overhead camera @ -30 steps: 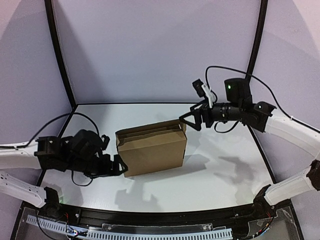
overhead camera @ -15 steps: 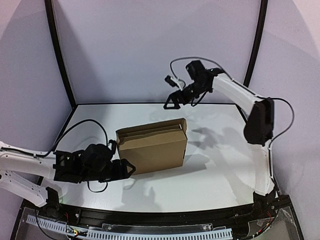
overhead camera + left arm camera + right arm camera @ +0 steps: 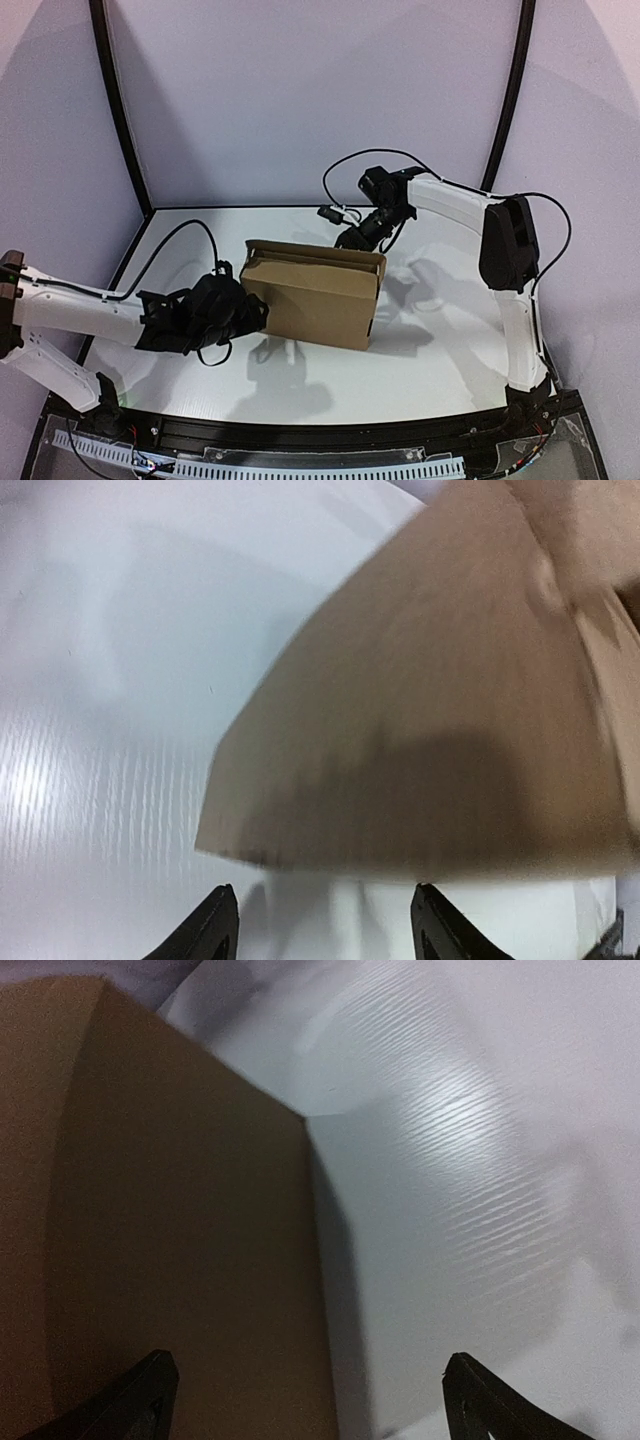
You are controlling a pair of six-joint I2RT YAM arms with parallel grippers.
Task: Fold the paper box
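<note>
My left claw (image 3: pixel 250 315) reaches in low from the left side of the table (image 3: pixel 440 340), right at the lower left end of the paper box (image 3: pixel 315 295). In my left wrist view its fingers (image 3: pixel 215 935) are spread wide with only white table between them. The box's brown face (image 3: pixel 430 740) hangs just above their tips. I cannot tell from these views whether either finger is touching the cardboard.

The paper box stands on edge near the middle of the table, leaning a little, with its broad brown face toward my bases. Its flaps are folded in, and along the top edge I see layered cardboard with a narrow dark gap. I cannot see inside it, so I cannot tell what, if anything, it holds.

My right claw (image 3: pixel 352 238) comes down behind the box, near its upper right corner. In my right wrist view that claw (image 3: pixel 315 1400) is also spread apart and is pinching nothing. The box wall (image 3: pixel 170 1240) fills the left half there, and bare table lies to the right of its vertical edge.
</note>
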